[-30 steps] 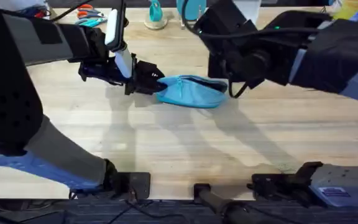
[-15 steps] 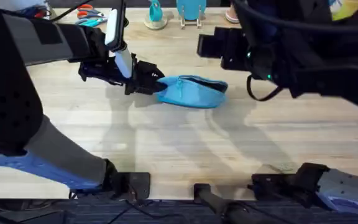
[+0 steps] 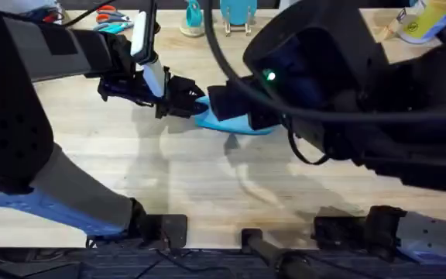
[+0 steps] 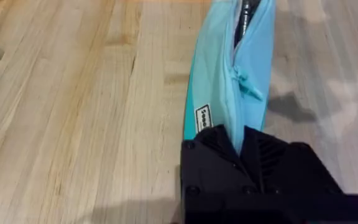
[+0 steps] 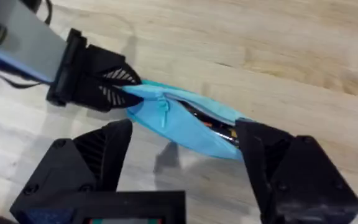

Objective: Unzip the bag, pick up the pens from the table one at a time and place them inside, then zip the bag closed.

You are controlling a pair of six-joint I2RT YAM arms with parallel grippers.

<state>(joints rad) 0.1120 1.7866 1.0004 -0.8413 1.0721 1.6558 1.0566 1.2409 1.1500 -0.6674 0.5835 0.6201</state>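
Observation:
The light blue bag (image 3: pixel 231 122) lies on the table (image 3: pixel 207 178), mostly hidden under my right arm in the overhead view. My left gripper (image 3: pixel 190 101) is shut on the bag's (image 4: pixel 229 93) near end, seen in the left wrist view as the left gripper (image 4: pixel 238 140). The zip is open along the far part, the zip pull (image 5: pixel 163 109) sits close to the held end, and dark pens (image 5: pixel 213 122) show inside the gap. My right gripper (image 5: pixel 184 134) hangs open above the bag (image 5: pixel 191 130), its fingers (image 5: pixel 104 152) spread to either side without touching it.
Orange and teal scissors (image 3: pixel 111 14) lie at the back left edge. Teal stands (image 3: pixel 194 20) and a yellow bottle (image 3: pixel 424 22) line the back. Bare wood stretches in front of the bag toward the arm bases.
The right arm moved from the bag's right end to directly over the bag, rising a little. The left gripper and the bag stayed where they were.

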